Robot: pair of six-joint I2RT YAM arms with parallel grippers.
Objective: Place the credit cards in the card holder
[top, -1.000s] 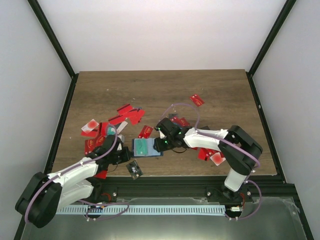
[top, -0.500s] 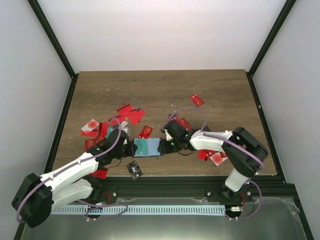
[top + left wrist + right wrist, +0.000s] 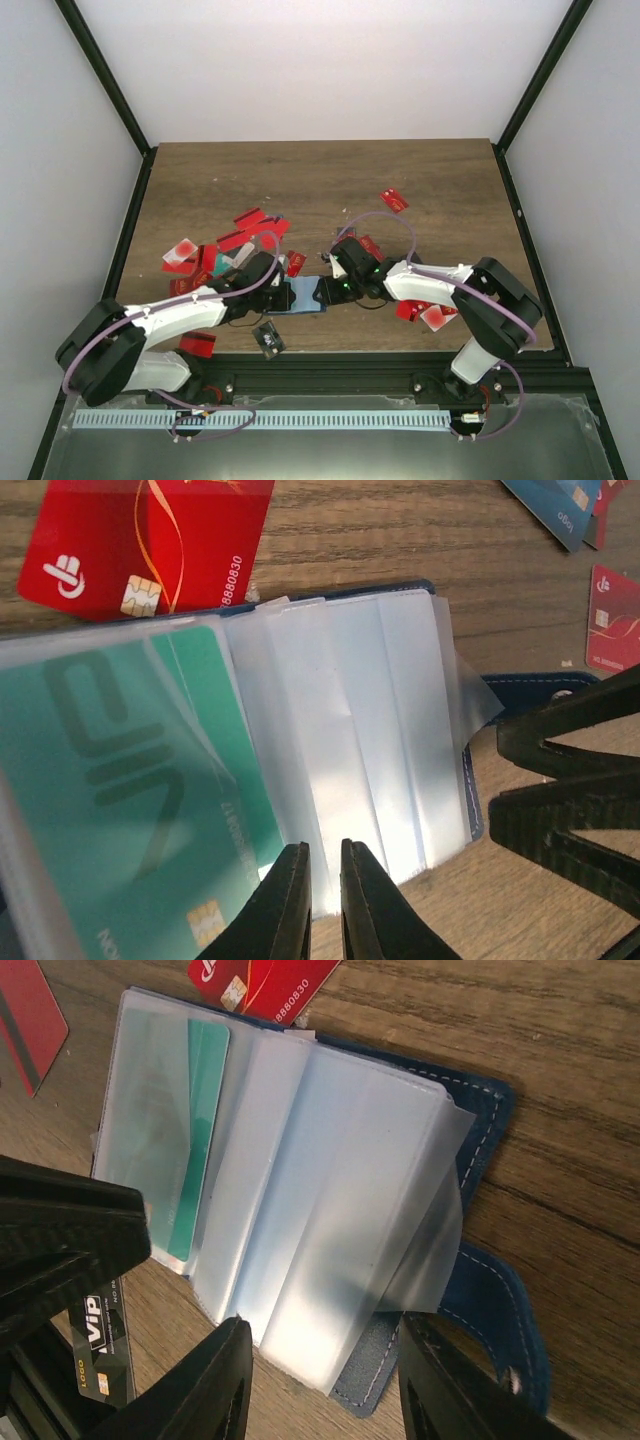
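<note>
Table (image 3: 420, 180): card holder (image 3: 303, 298) (open) between left end effector (image 3: 279, 291), right end effector (image 3: 323, 292).

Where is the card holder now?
In the top view, the card holder lies open near the front edge of the table, between the left gripper and right gripper.

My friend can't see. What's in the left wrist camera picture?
An open blue card holder fills the picture, clear sleeves fanned out, a teal card tucked in one. The left gripper, fingers nearly closed, meets the sleeves' near edge, and a red card lies beyond.
</note>
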